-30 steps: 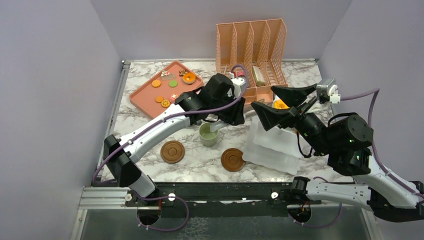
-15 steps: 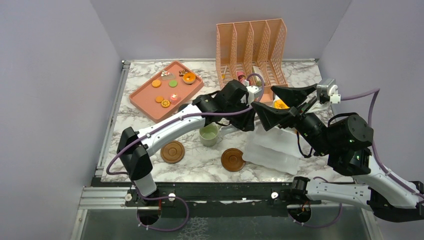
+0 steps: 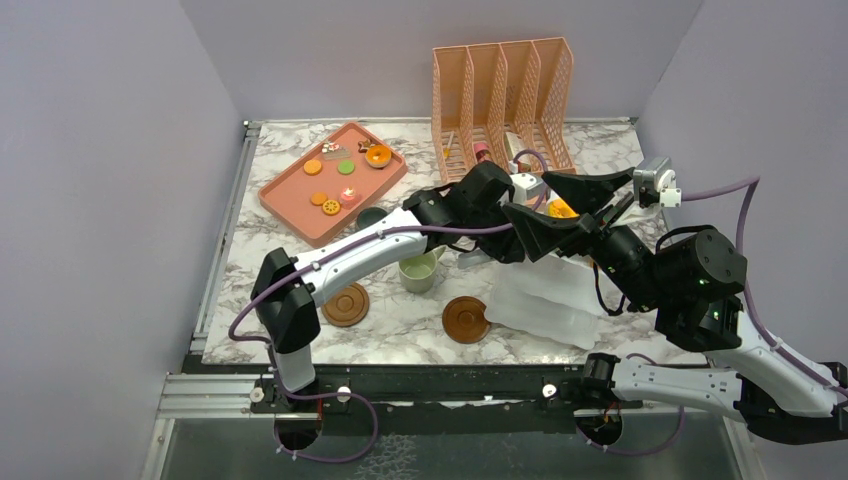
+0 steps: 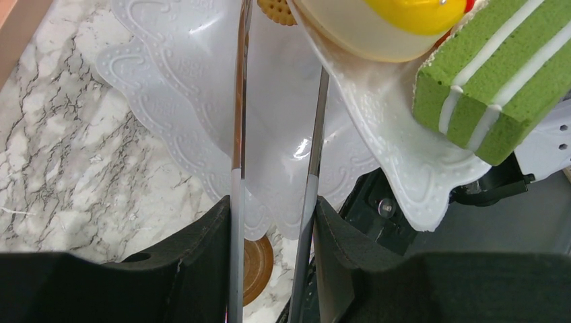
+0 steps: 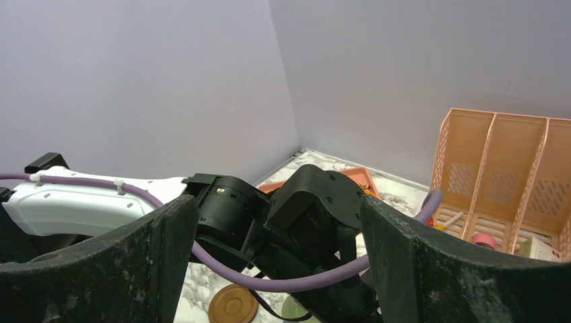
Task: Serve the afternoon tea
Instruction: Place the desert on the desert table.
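My left gripper (image 3: pixel 500 240) is shut on thin metal tongs (image 4: pixel 237 134), whose two blades run up between its fingers (image 4: pixel 202 256) over a white lacy tiered stand (image 4: pixel 182 101). On the stand sit a green striped cake (image 4: pixel 498 87), a yellow-topped cake (image 4: pixel 377 27) and a cookie (image 4: pixel 276 8). The pale green mug (image 3: pixel 418 270) stands upright between two brown coasters (image 3: pixel 345 303) (image 3: pixel 465 319). Several toy cookies and a donut lie on the pink tray (image 3: pixel 290 195). My right gripper (image 3: pixel 525 195) is open and empty, raised beside the left wrist.
An orange file rack (image 3: pixel 505 100) stands at the back, holding small items. A dark round rim (image 3: pixel 372 215) shows behind the left arm near the tray. The white stand (image 3: pixel 545 290) sits right of the mug. Walls close in on the left, right and back.
My left arm has swung right, from over the green mug to the white stand, close to the right gripper. The right arm has not moved.
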You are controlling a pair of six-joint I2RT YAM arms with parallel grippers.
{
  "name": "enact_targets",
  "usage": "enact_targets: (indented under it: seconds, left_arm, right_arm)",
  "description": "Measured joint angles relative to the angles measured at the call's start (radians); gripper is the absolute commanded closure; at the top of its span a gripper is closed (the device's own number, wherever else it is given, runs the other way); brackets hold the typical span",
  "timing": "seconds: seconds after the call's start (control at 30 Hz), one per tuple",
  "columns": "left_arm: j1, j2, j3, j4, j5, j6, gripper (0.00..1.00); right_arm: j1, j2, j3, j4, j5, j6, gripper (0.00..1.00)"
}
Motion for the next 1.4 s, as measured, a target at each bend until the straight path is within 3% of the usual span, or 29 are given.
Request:
enact_targets:
  seconds: [0.47,0.77,1.4]
  left_arm:
    - [-0.02,0.036,0.01,0.032,0.0,0.007,0.64]
    - [-0.023,0.036,0.01,0.045,-0.004,0.008,0.56]
    - [-0.025,0.036,0.01,0.048,-0.028,0.02,0.53]
  right_arm:
    - [0.0,0.0,0.0,0.0,0.0,0.0,0.06]
    - [0.0,0.0,0.0,0.0,0.0,0.0,0.06]
    - [0.0,0.0,0.0,0.0,0.0,0.0,0.06]
